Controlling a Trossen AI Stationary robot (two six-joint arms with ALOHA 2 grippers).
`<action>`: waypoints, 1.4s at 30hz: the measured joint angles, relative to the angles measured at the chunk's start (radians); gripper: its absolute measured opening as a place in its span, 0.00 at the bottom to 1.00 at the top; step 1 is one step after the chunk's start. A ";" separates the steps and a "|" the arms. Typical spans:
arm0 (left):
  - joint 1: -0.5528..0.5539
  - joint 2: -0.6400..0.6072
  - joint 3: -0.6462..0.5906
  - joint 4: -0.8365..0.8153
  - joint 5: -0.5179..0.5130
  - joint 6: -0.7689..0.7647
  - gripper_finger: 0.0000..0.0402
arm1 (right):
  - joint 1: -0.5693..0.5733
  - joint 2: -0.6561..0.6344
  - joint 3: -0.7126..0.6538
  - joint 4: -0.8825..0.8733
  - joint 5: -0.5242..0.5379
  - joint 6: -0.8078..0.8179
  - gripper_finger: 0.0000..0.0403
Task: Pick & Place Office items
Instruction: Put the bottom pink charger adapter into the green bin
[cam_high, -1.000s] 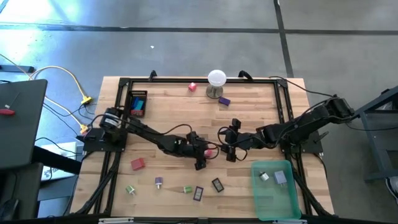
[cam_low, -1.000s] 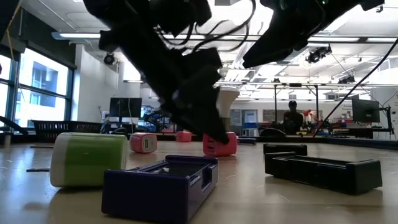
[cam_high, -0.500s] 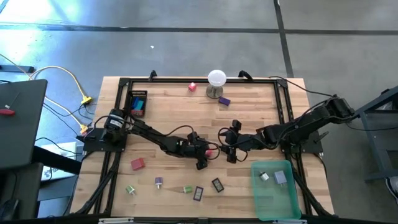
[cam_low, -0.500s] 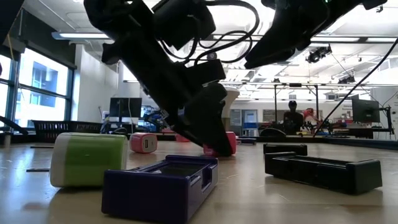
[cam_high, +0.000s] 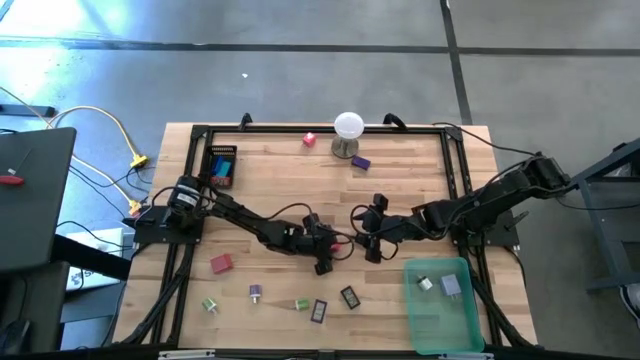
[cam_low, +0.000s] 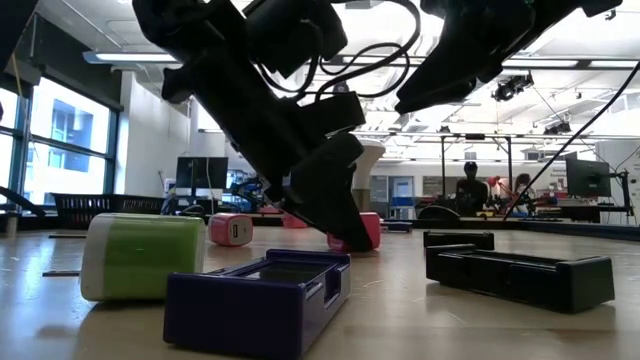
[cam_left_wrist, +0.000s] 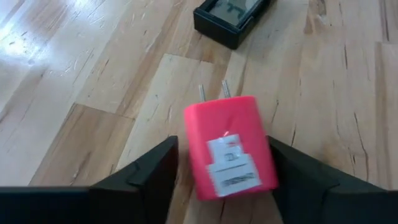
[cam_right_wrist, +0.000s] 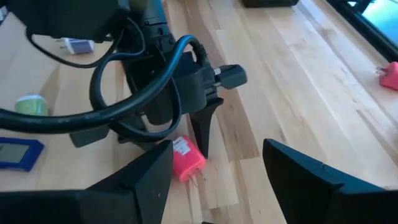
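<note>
Left gripper (cam_left_wrist: 217, 180) reaches low to mid-table, fingers straddling the pink plastic plug block (cam_left_wrist: 229, 146) (one touching, not clamped); right gripper (cam_high: 372, 236) hovers nearby, fingers apart.

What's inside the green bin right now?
In the high view the green bin holds two small pieces: a silver-grey one and a pale blue-grey plug-like one. The rest of its floor looks bare; nothing covers it.

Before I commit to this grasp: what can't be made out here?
- Grip: left wrist view shows the pink plug-in charger block between the left gripper jaws; contact unclear.
- Low view: left arm hides most of it.
- High view: pieces in the green plastic bin too small to identify.
</note>
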 joint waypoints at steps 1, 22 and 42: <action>-0.002 0.000 0.000 -0.001 0.000 0.008 0.49 | 0.000 0.000 0.000 0.000 -0.005 0.000 0.59; -0.028 -0.386 -0.006 -0.246 -0.120 0.138 0.37 | -0.001 0.000 0.000 0.030 -0.040 0.000 0.59; -0.032 -0.503 -0.004 -0.159 -0.068 0.303 0.38 | -0.001 0.000 0.000 0.342 0.016 -0.270 0.59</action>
